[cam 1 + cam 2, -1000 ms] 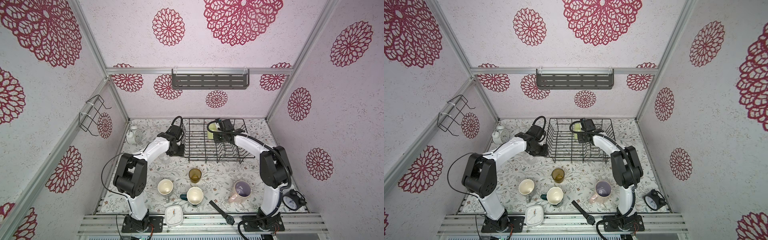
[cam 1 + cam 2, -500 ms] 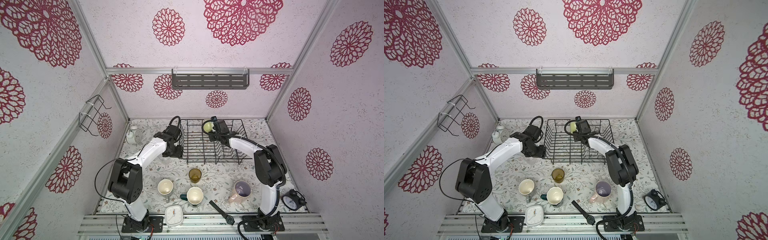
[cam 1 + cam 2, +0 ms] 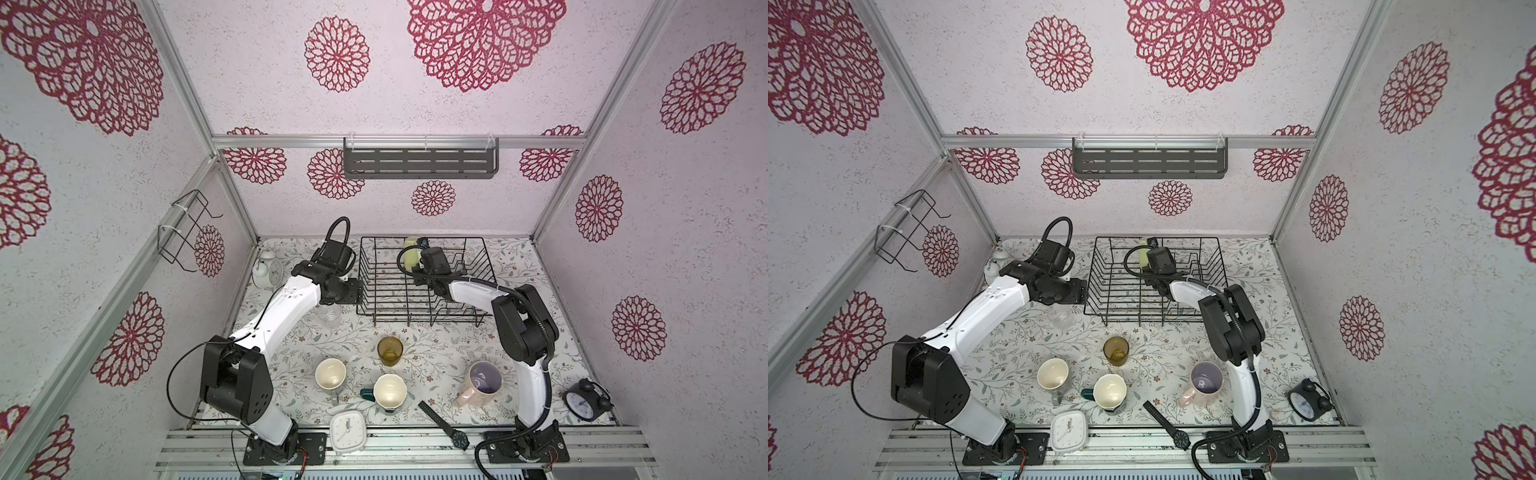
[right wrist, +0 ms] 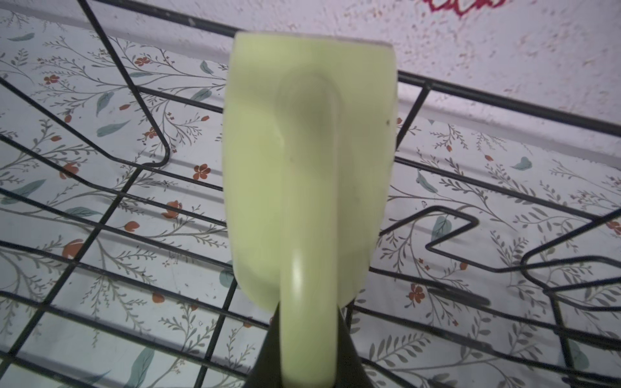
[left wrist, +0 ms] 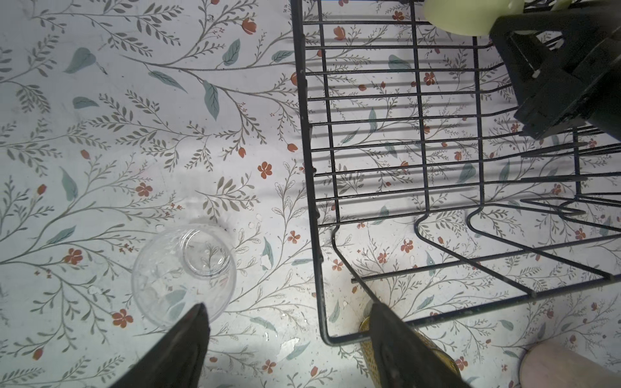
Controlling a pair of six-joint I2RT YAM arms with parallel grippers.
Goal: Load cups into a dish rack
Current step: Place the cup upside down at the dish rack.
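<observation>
The black wire dish rack point(image 3: 419, 286) point(image 3: 1154, 291) stands at the back of the table. My right gripper point(image 4: 307, 314) is shut on the handle of the lime-green mug point(image 4: 309, 161) point(image 3: 410, 257), which it holds above the rack's back part. My left gripper point(image 5: 289, 310) is open and empty, just outside the rack's left front corner point(image 5: 322, 336). A clear glass point(image 5: 183, 272) point(image 3: 329, 319) stands free on the table beside its left finger. The amber tumbler point(image 3: 390, 351), grey mug point(image 3: 330, 374), teal mug point(image 3: 389, 391) and pink mug point(image 3: 482, 380) stand in front.
A white alarm clock point(image 3: 266, 270) sits at the back left. A square white clock point(image 3: 348, 430), a wristwatch point(image 3: 444, 424) and a black alarm clock point(image 3: 586, 401) lie along the front edge. A grey shelf point(image 3: 419, 162) and a wire holder point(image 3: 187, 232) hang on the walls.
My left jaws have opened wide and the clear glass now shows standing alone beneath that arm. The right gripper has carried the green mug a little further left and back over the rack.
</observation>
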